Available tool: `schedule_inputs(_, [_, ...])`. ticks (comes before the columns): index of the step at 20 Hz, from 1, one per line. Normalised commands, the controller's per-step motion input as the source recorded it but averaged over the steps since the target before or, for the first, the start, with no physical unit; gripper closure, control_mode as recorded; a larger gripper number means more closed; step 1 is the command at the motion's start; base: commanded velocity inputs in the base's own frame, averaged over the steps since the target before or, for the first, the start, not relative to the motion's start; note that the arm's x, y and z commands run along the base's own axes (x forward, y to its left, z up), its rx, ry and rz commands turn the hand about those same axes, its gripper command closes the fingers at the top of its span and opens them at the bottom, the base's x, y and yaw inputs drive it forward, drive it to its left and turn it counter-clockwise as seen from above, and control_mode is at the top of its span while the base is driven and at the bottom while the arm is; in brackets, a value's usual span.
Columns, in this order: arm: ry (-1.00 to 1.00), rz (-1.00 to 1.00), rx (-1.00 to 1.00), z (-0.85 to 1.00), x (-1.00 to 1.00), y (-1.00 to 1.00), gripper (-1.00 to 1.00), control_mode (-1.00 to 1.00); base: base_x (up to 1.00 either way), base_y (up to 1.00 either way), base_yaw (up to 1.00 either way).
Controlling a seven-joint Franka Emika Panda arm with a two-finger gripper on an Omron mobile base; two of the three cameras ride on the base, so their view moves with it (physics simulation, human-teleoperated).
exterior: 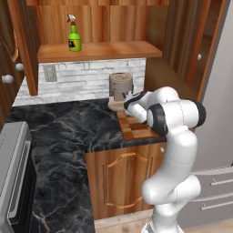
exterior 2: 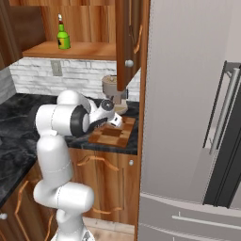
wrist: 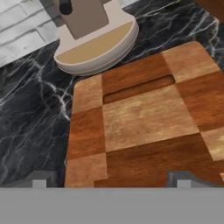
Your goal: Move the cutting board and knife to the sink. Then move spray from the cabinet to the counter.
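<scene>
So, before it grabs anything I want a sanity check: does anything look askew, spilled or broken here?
Nothing stands out. The cutting board lies flat on the counter by the coffee machine; the spray stands upright in the cabinet.

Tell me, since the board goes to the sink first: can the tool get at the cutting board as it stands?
Probably yes: the tool hangs open just above the cutting board, with nothing lying on the part under it.
</scene>
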Motion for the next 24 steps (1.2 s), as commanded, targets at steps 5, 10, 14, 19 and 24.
schedule_inputs(5, [0.01,-0.11,-0.07,0.04,0.29,-0.06,-1.0,-1.0,0.0,0.0,0.0])
schedule_inputs(10, [0.0,-0.14,-0.06,0.05,0.42,0.0,-1.0,-1.0,0.0,0.0,0.0])
schedule_inputs(14, [0.0,-0.14,-0.03,0.08,0.55,0.0,-1.0,-1.0,0.0,0.0,0.0])
schedule_inputs(19, [0.02,-0.13,0.0,0.15,0.47,-0.11,-1.0,-1.0,0.0,0.0,0.0])
schedule_inputs(24, [0.1,-0.05,0.06,0.21,0.37,-0.34,-1.0,-1.0,0.0,0.0,0.0])
